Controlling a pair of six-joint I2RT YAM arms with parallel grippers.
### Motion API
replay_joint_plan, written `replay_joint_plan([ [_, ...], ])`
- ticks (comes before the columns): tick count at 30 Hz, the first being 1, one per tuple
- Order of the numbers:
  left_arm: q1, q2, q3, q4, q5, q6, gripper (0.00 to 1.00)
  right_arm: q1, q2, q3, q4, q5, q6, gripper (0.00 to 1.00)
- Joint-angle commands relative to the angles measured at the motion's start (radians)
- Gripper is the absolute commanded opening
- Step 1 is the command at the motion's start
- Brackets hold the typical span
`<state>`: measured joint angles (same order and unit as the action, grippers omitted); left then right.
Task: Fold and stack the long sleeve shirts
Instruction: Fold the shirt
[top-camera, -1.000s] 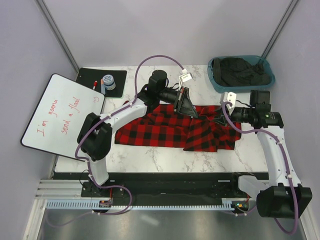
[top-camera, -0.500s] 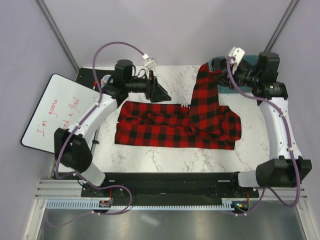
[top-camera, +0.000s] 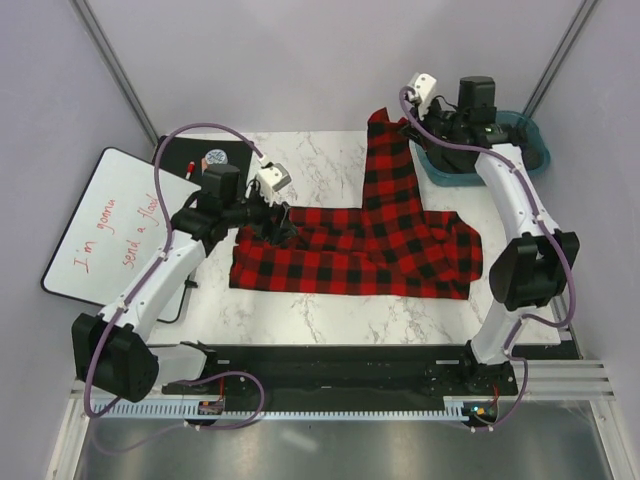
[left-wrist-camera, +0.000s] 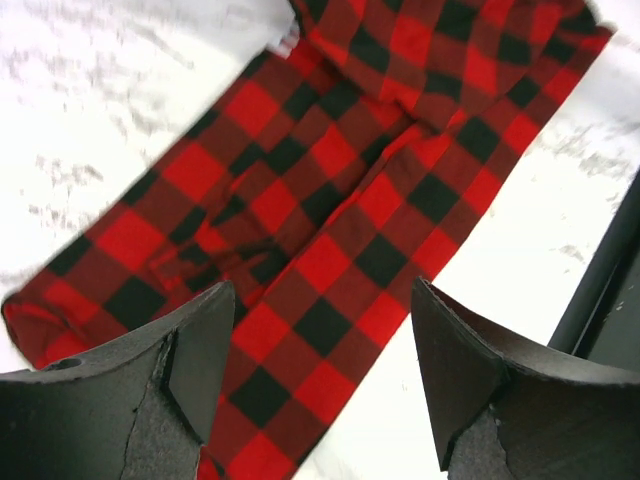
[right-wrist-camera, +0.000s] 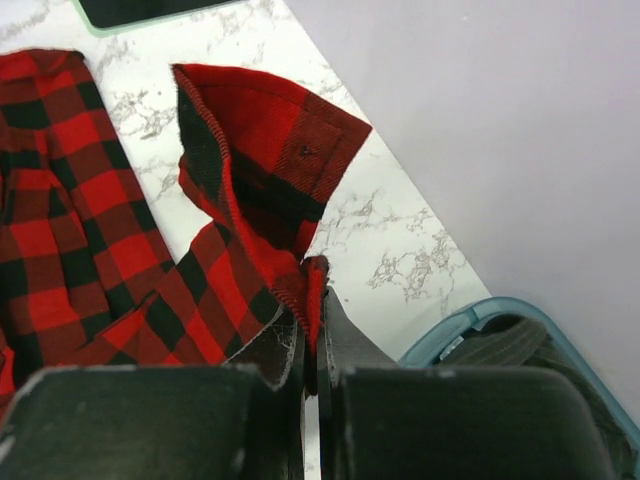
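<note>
**Left arm.** It rises from its base at the near edge and reaches forward, wrist turned toward the middle, with a purple cable arching over it. The left claw (top-camera: 278, 222) hangs well above the left end of the flannel shirt (top-camera: 350, 255). Its fingers (left-wrist-camera: 180, 350) stand well apart and grip nothing. The check cloth lies directly beneath the claw and runs off to its right across the marble table (top-camera: 320, 160).

**Right arm.** It is stretched to the far edge. The right claw (top-camera: 405, 125) is pinched together on the edge of the sleeve (top-camera: 388, 170) by the cuff (right-wrist-camera: 270, 140), holding it raised. From the claw the sleeve runs back toward the near side to join the shirt body.

**Writing.** A whiteboard (top-camera: 110, 230), well left of the left claw, carries red handwriting: "I'm gonna send a flood"; the last word is uncertain.

**Surroundings.**
- Beyond the left claw lies a black mat (top-camera: 175, 155) bearing a small round container (top-camera: 213, 157) and a red-capped marker (top-camera: 190, 168).
- Just right of the right claw sits a teal bin (right-wrist-camera: 455, 332) holding dark cloth (right-wrist-camera: 520, 345). The right forearm passes over it.
</note>
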<state>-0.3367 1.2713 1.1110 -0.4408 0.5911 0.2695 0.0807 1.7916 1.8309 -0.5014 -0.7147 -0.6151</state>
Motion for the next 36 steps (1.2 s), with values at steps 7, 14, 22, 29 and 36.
replay_joint_plan([
  [7, 0.053, -0.041, -0.053, -0.007, -0.111, -0.03, 0.8, 0.178, 0.016, 0.082, -0.061, 0.317, -0.083, 0.0],
  [14, 0.094, -0.01, -0.04, 0.039, -0.037, -0.165, 0.84, 0.329, -0.08, -0.027, -0.147, 0.418, 0.026, 0.0],
  [22, 0.254, 0.04, -0.046, 0.014, 0.113, -0.286, 0.83, 0.519, -0.077, -0.157, -0.158, 0.518, 0.196, 0.0],
  [29, 0.286, 0.046, -0.085, 0.01, 0.151, -0.279, 0.81, 0.613, -0.006, -0.211, -0.05, 0.54, 0.386, 0.0],
  [36, 0.321, 0.069, -0.092, 0.019, 0.162, -0.283, 0.81, 0.686, 0.098, -0.131, 0.063, 0.593, 0.554, 0.0],
])
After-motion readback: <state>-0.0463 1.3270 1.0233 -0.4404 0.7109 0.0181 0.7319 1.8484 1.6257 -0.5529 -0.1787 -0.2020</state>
